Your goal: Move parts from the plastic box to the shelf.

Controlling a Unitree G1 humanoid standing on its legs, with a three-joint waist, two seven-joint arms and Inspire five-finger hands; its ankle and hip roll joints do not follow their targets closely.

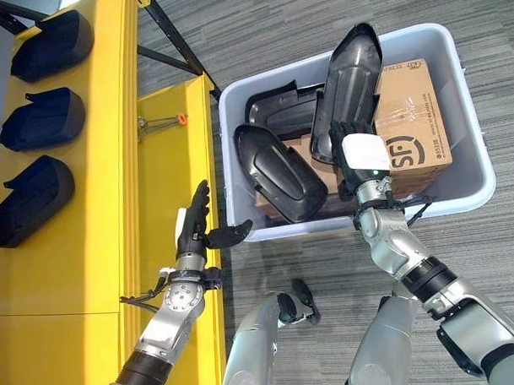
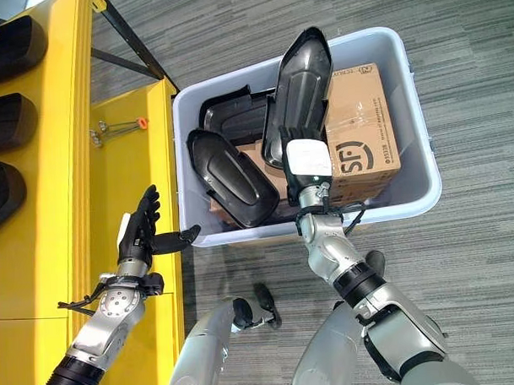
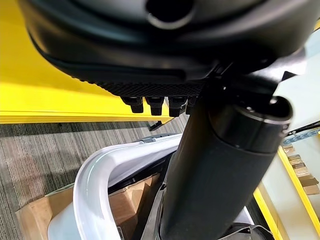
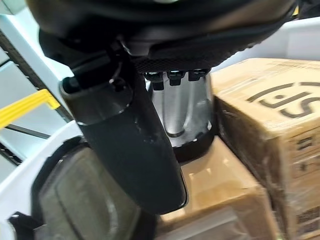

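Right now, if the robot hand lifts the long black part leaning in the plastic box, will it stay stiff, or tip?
Probably stiff: the long black part looks like a moulded shell keeping its shape. It may tip, since the right robot hand is only at its lower end. Its glossy surface could be slippery.

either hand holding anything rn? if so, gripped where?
Right hand holds nothing, open over the long black part at its lower end, tip standing above the plastic box. Left hand is open, holding nothing.
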